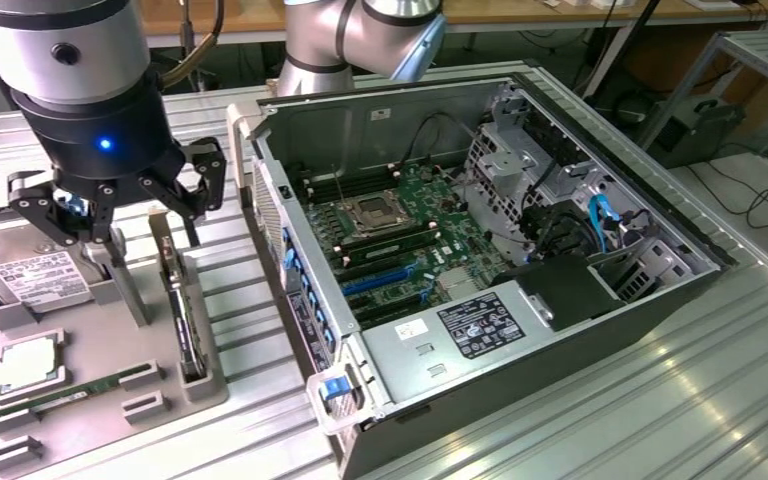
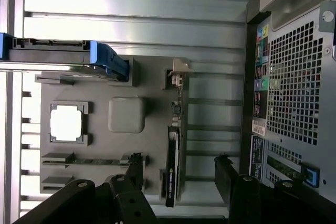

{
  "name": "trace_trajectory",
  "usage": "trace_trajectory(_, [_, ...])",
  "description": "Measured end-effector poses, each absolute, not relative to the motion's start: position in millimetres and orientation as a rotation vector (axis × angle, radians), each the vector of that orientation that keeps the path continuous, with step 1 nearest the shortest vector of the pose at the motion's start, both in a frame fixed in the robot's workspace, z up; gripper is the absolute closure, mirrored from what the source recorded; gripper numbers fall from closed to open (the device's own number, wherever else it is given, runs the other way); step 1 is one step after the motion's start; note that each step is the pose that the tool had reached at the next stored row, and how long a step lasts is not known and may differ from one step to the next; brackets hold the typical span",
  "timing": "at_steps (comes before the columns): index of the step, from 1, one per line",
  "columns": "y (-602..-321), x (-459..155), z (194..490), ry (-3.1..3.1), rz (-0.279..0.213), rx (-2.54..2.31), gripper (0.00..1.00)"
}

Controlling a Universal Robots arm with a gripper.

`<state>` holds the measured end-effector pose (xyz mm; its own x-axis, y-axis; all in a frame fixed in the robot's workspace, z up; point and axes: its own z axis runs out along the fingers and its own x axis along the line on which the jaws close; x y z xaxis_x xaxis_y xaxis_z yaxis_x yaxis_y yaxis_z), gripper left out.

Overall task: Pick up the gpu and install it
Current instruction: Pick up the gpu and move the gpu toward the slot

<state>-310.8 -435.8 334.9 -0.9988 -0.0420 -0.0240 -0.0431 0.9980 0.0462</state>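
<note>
The ribbed metal table (image 1: pixel 704 400) carries a big open black computer case (image 1: pixel 357 130) at the exterior view's right. Inside the case lies a green motherboard (image 1: pixel 411 235). At the exterior view's left sits a grey moulded holder tray (image 1: pixel 84 430). The black end effector (image 1: pixel 117 215) hangs over this tray with its fingers spread apart, gripping nothing. In the tray's right slot, nearest to the case, the thin dark gpu card (image 1: pixel 177 305) stands on its edge. Further left the tray holds a silver hard drive with white label (image 1: pixel 37 275), a square processor chip (image 1: pixel 31 365) and a narrow green memory stick (image 1: pixel 71 397).
</note>
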Motion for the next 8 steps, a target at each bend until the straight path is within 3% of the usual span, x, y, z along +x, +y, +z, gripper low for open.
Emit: trace_trajectory(8, [-439.5,-310.8,317.8,3.117,0.073,-0.067,0.34])
